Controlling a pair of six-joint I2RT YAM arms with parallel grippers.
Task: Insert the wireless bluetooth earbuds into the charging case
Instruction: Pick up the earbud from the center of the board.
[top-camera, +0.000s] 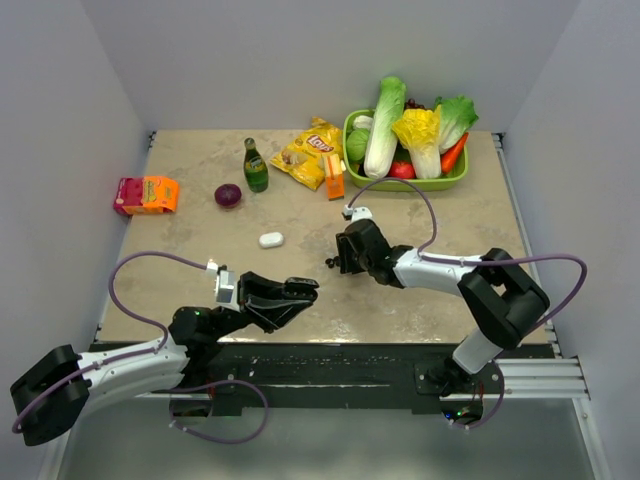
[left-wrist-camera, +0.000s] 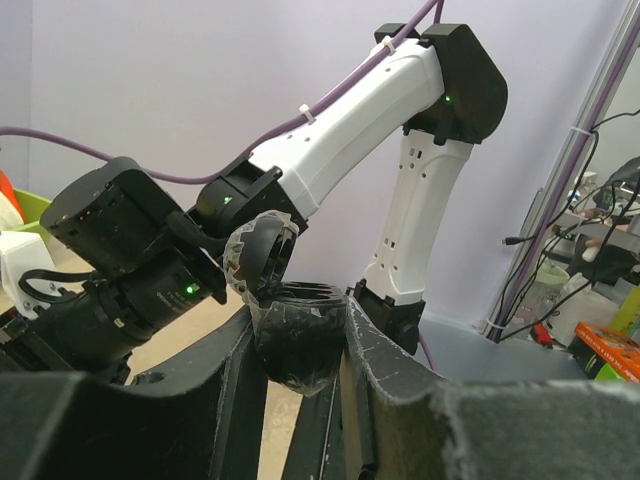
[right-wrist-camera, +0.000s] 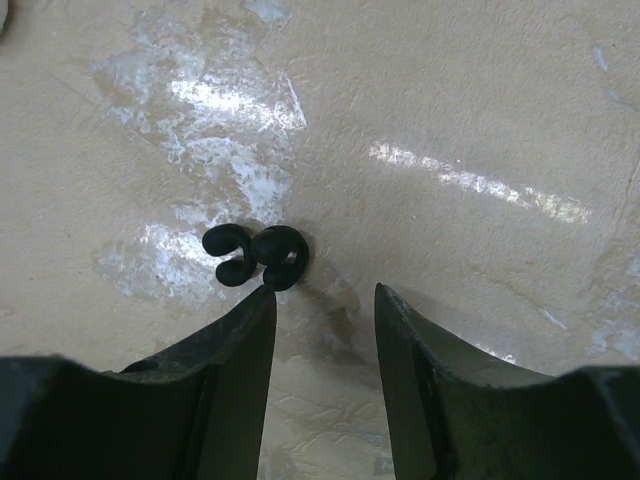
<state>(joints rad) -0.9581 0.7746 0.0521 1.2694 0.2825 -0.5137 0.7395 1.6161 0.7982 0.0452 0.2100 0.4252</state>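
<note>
Case (left-wrist-camera: 300, 335) btm hidden btw left jaws, lid open.

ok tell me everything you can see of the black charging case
The charging case is a small rounded shell, glossy black plastic by the look. Its hinged lid stands open, tipped up to one side. The left pincer is shut on its lower half, a finger on each side. What sits inside cannot be seen.

bright, even overhead light — white glare patches on the table (right-wrist-camera: 235, 95), soft shadows
</note>
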